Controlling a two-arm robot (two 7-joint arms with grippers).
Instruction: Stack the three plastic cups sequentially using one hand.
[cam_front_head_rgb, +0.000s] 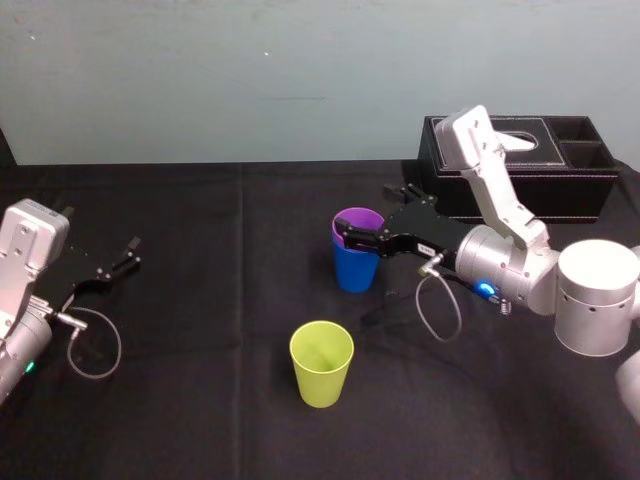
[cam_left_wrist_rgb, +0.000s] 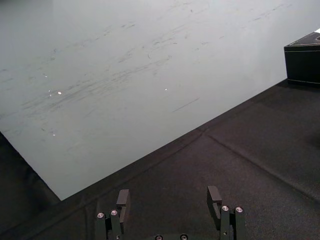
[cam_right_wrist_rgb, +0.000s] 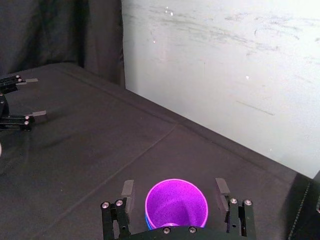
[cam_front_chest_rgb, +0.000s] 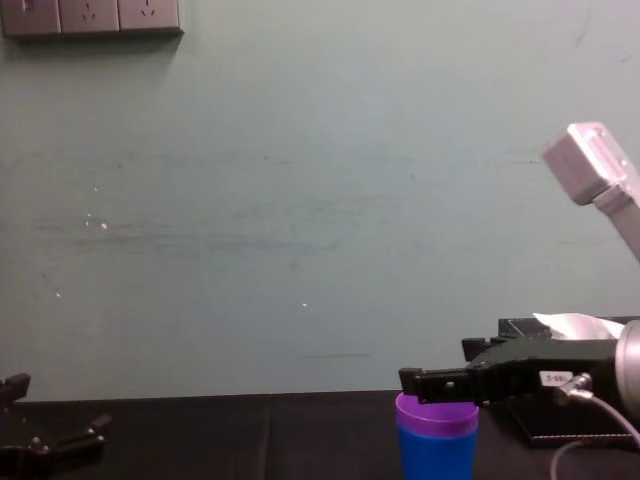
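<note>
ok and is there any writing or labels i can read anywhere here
White label on the right gripper: some print, too small to read.
Nothing else: no text visible on the purple cup, blue cup, green cup, tissue box, left gripper or wall sockets.

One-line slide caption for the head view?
Right gripper straddles the purple cup nested in the blue cup; yellow-green cup stands apart; left gripper parked.
</note>
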